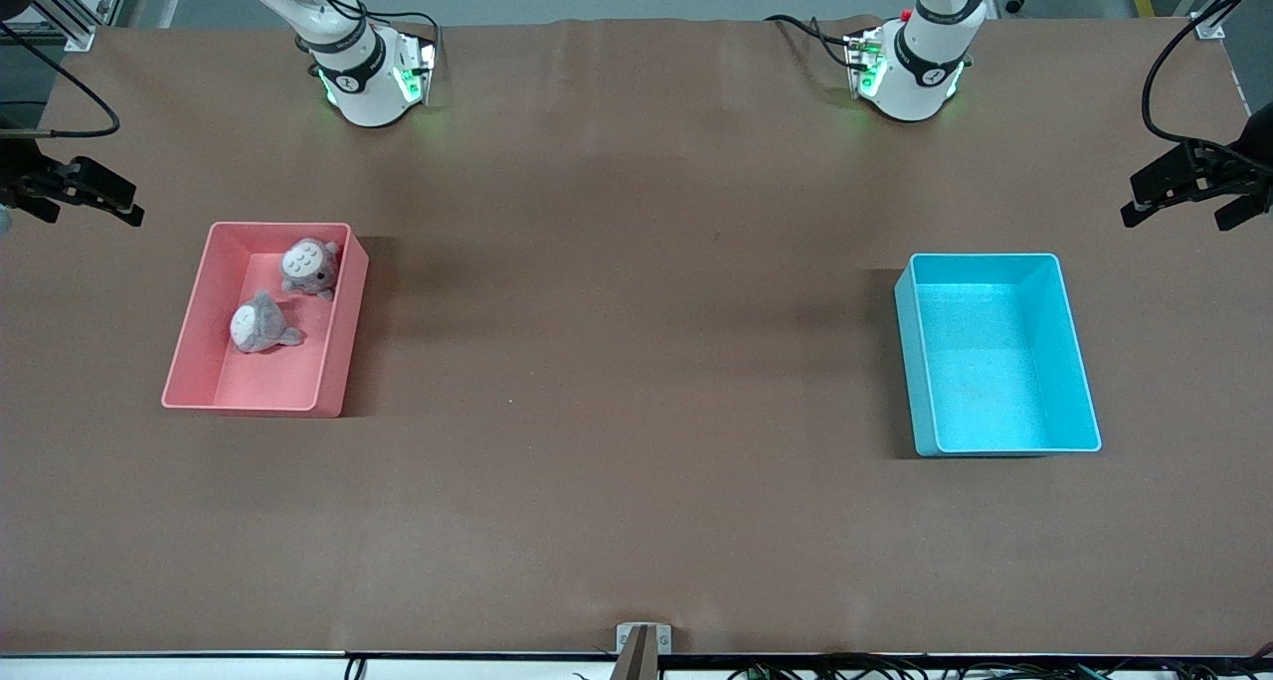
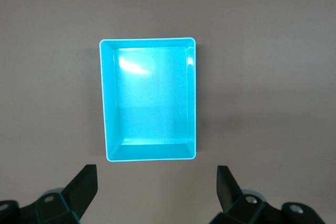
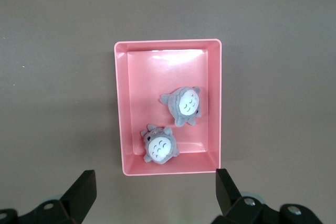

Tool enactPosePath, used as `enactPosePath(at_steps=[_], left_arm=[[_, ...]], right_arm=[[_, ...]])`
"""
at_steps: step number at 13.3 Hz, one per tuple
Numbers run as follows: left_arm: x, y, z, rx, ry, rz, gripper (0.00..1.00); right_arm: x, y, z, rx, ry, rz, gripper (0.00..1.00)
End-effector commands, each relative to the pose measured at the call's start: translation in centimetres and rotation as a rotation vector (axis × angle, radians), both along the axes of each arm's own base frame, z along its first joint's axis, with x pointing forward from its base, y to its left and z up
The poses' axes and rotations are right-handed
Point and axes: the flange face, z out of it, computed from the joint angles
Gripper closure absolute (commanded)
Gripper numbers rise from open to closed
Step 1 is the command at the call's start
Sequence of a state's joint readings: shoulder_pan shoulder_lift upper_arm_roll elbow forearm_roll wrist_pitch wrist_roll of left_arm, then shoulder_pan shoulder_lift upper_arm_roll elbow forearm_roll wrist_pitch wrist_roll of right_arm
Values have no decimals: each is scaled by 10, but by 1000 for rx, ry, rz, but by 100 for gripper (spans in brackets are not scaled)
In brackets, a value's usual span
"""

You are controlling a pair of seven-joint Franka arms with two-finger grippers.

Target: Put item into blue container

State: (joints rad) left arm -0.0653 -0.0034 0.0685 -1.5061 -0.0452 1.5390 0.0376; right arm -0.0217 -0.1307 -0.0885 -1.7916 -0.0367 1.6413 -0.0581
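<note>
A: Where do we stand with the blue container point(image 1: 998, 354)?

B: We see it on the brown table point(image 1: 636, 362) toward the left arm's end, sitting flat with its open top up and nothing inside it. Taking the table's middle as the centre of a dial in the front view, it lies at about three o'clock.

A: And the items?

B: We count two grey plush toys in the pink bin point(image 1: 199, 362), which lies at about nine o'clock, toward the right arm's end and well apart from the blue container. One plush toy point(image 1: 310, 266) sits in the part of the bin farther from the front camera, close to the wall that faces the table's middle. The other plush toy point(image 1: 261, 325) lies just beside it, nearer to the front camera, with a small gap between them.

A: What about our tools?

B: The left tool point(image 1: 1193, 195) hangs over the table at the left arm's end, at about two o'clock, fingers spread wide and holding nothing. Its wrist view looks straight down on the blue container, between its two dark fingertips point(image 2: 84, 184).

A: The right one?

B: The right tool point(image 1: 75, 195) hangs over the table at the right arm's end, at about ten o'clock, also spread wide and empty, with the pink bin showing between its fingertips point(image 3: 84, 190) in its own wrist view
</note>
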Motion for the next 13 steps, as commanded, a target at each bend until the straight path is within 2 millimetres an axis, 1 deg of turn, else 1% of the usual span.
enactPosePath(at_steps=[1,3,4,8,10,13], left_arm=[[-6,1,3,16,-3,4,0],[-6,1,3,16,-5,4,0],[-6,1,3,16,-5,4,0],[-7,0,6,17,-8,1,0],[-7,1,6,18,-6,1,0],[-7,2,5,16,-6,4,0]], right_arm=[[-4,-2,0,16,-15,4,0],[-4,1,0,56,-24,-4,0],[-4,-1,0,68,-26,-9,0],[-3,1,2,66,-37,6,0],[-3,2,3,65,-40,59,0],[-5,1,2,69,-28,57,0]])
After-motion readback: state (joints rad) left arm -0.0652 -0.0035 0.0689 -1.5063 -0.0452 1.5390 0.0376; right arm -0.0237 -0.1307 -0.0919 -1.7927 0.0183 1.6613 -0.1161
